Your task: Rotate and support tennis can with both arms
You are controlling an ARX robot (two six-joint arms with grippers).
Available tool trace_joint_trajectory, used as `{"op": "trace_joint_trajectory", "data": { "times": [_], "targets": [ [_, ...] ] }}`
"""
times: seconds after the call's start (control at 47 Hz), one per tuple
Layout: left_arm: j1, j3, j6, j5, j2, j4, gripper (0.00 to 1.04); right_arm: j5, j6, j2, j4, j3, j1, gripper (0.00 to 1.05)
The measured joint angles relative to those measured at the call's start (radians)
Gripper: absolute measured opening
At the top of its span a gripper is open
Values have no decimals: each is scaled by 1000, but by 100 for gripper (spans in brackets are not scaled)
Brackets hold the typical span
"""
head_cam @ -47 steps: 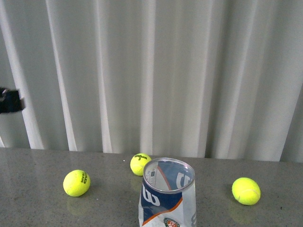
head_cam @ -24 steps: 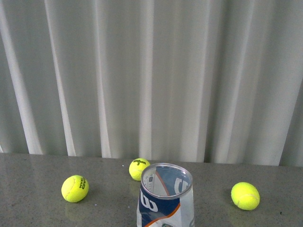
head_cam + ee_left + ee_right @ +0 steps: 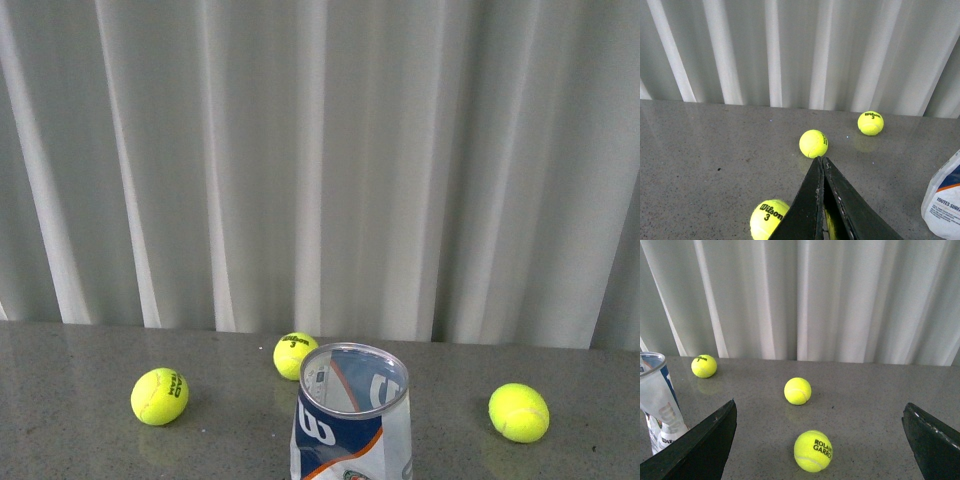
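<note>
The tennis can (image 3: 352,415) stands upright on the grey table, its open silver rim facing up and its navy and orange label facing me. Neither arm shows in the front view. My left gripper (image 3: 821,160) is shut and empty above the table, with the can (image 3: 942,200) apart from it at the picture's edge. My right gripper (image 3: 820,406) is wide open and empty, with the can (image 3: 660,405) outside one finger (image 3: 700,450).
Several yellow-green tennis balls (image 3: 160,396), (image 3: 296,355), (image 3: 519,412) lie around the can. A Wilson ball (image 3: 769,219) lies close beside the left fingers. A Roland Garros ball (image 3: 813,450) lies between the right fingers. A white curtain (image 3: 320,150) hangs behind the table.
A black arm part at the left edge of the front view has gone out of sight. The view has shifted slightly. The can and balls stay in place.
</note>
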Motion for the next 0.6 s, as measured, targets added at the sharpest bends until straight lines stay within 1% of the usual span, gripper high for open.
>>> {"op": "trace_joint_trajectory", "data": {
  "times": [0.149,0.596],
  "targets": [
    [0,-23,2,2,-40,9,4,0,0,0,0,0,0,98],
    [0,-23,3,3,-278,-219,4,0,0,0,0,0,0,98]
  ]
}}
